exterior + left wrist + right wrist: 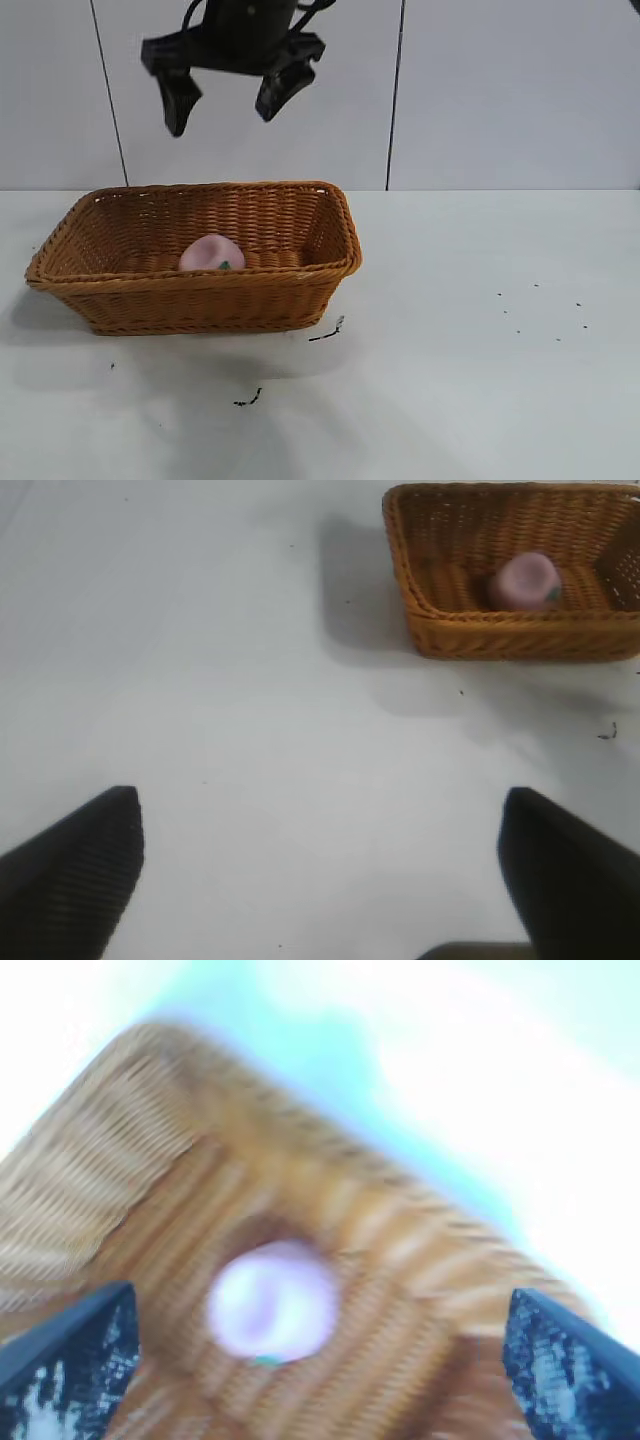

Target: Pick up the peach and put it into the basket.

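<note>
The white table point(480, 380) carries a large rectangular orange-brown woven wicker basket point(200, 300), with the small rounded pale-pink peach point(211, 253) lying on its floor near the front wall. High above the basket hangs the right gripper point(228, 95), black fingers spread and empty. The left gripper point(320, 870), fingers also spread, hangs over bare tabletop well apart from the basket.

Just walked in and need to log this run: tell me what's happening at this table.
The small pale-pink toy peach already lies inside the large orange-brown woven wicker basket on the white table. A black gripper hangs above the basket, jaws open and empty; the right wrist view looks straight down on the peach, so it is the right gripper. The left gripper is open too, off to one side over bare table, apart from the basket.
</note>
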`<control>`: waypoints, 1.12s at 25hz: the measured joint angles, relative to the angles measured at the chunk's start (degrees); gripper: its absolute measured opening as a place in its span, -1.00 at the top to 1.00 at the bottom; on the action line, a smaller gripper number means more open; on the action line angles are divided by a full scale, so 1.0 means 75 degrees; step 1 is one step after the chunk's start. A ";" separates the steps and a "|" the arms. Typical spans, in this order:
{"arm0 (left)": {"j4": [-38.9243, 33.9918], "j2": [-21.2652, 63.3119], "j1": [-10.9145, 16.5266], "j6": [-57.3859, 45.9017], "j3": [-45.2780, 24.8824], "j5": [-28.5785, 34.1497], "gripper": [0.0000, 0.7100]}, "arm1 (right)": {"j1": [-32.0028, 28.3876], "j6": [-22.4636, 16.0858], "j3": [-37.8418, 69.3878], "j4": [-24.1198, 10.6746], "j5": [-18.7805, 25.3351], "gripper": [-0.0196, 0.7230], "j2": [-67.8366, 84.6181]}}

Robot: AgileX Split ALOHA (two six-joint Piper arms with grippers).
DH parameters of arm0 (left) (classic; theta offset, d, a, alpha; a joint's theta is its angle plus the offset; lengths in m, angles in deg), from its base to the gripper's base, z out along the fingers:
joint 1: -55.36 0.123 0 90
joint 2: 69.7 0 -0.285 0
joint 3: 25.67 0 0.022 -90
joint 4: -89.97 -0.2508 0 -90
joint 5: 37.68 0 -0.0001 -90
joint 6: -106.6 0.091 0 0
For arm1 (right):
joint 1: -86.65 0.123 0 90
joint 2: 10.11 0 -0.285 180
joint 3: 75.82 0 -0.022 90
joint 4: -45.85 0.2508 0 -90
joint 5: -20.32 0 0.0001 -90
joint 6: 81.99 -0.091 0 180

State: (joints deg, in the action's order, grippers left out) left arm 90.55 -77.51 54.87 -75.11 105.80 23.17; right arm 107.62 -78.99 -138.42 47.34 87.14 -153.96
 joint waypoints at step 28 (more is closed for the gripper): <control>0.0000 0.0000 0.0000 0.0000 0.0000 0.0000 -0.95 | -0.2931 -0.0017 0.4331 -0.0020 0.0334 -0.93 0.4178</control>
State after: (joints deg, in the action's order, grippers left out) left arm 90.55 -77.51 54.87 -75.11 105.80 23.17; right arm 85.64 -79.12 -105.94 47.19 89.64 -122.62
